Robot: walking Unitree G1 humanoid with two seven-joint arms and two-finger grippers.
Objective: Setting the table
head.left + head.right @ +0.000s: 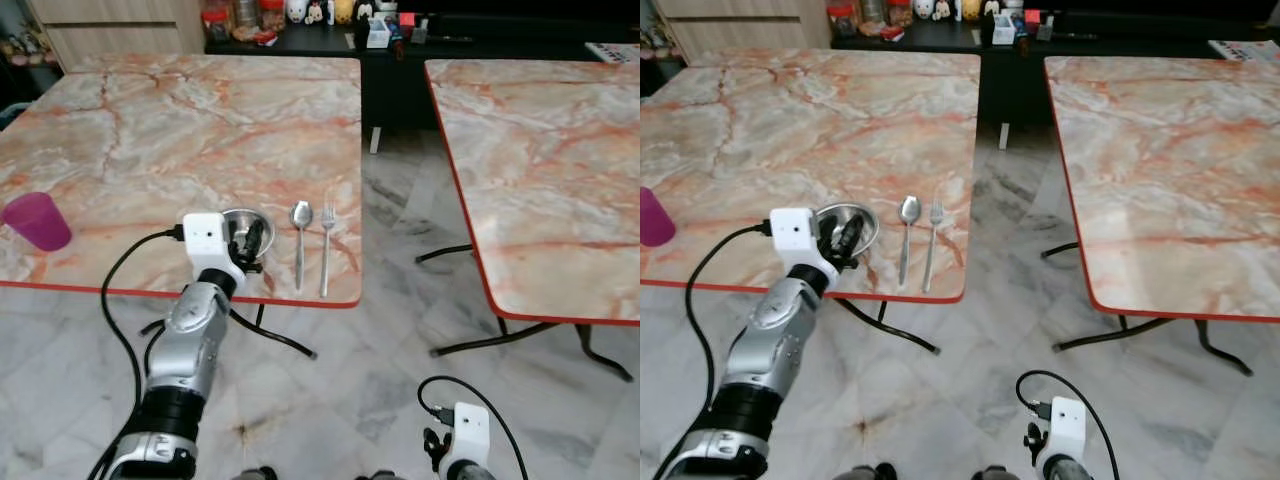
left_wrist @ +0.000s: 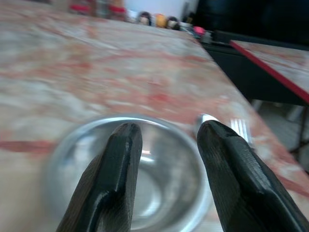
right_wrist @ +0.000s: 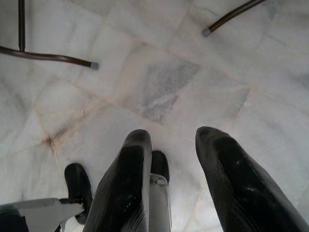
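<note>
A small steel bowl (image 1: 241, 222) sits near the front edge of the left marble table (image 1: 180, 130). Just to its right lie a spoon (image 1: 300, 238) and a fork (image 1: 327, 245), side by side, handles toward me. My left gripper (image 1: 250, 240) hovers right over the bowl, open, with nothing between its fingers (image 2: 120, 159); the bowl's rim (image 2: 63, 150) lies just beneath the tips. A magenta cup (image 1: 37, 220) stands at the table's front left. My right gripper (image 3: 169, 140) hangs well above the floor, open and empty.
A second marble table (image 1: 540, 170) stands to the right, with a gap of tiled floor (image 1: 400, 200) between them. A dark sideboard (image 1: 330, 40) with jars and figurines runs along the back. Black table legs (image 1: 470, 345) cross the floor.
</note>
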